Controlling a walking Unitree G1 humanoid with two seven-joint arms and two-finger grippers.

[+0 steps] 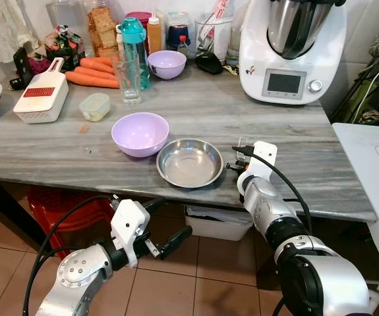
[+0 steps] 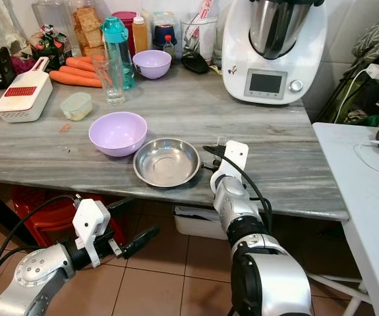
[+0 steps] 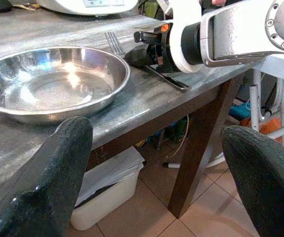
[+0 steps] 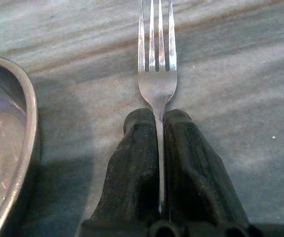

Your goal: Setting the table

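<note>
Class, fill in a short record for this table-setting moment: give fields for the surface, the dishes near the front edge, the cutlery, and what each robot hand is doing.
surface: grey marble-look table
front dishes: steel plate, with lilac bowl beside it on the robot's left
cutlery: fork, just right of the steel plate
right hand: shut on the fork's handle, low over the table
left hand: open, below the table edge, holding nothing

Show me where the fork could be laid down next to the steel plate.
Bare marble lies right of the steel plate, below the white appliance, where the right gripper holds the fork. Left is crowded: the purple bowl touches the plate.
</note>
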